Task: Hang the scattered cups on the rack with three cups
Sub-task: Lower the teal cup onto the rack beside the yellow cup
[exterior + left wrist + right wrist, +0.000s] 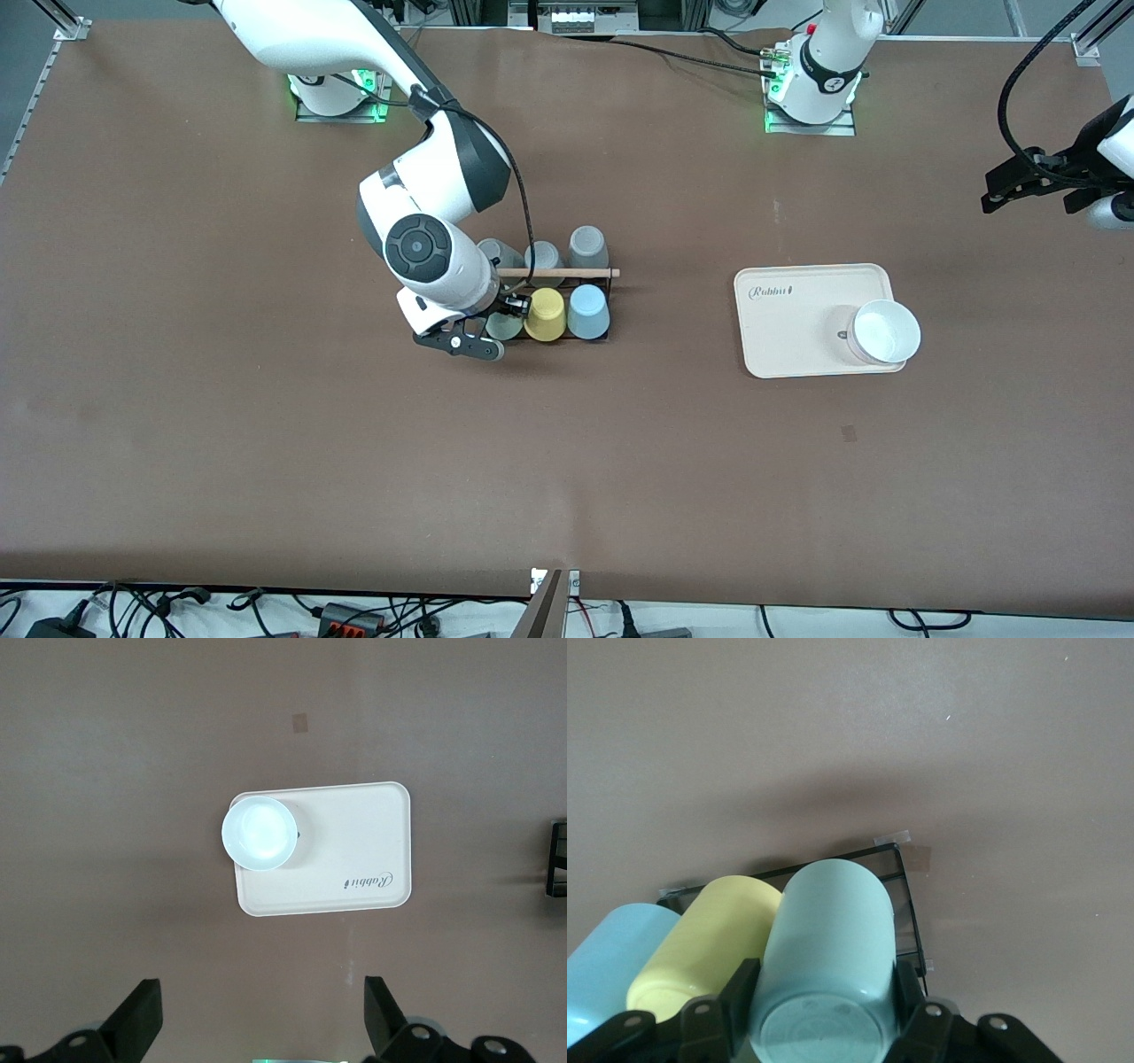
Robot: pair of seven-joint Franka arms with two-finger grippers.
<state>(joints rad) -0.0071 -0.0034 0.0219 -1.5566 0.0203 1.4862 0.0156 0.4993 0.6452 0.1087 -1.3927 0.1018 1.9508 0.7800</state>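
Observation:
The black wire rack (609,306) with a wooden rod (567,273) across its top stands mid-table. A light blue cup (587,310) and a yellow cup (545,315) sit upside down on its row nearer the front camera. My right gripper (507,319) is at the rack, beside the yellow cup, shut on the pale mint green cup (507,328). In the right wrist view the fingers (740,992) press both sides of the inverted mint cup (828,930), next to the yellow cup (709,935) and the blue cup (611,957). My left gripper (261,1014) is open, empty and waits high up.
Three grey cups (587,244) sit on the rack's row farther from the front camera. A beige tray (797,319) with a white bowl (883,332) lies toward the left arm's end; both show in the left wrist view, tray (354,850) and bowl (260,833).

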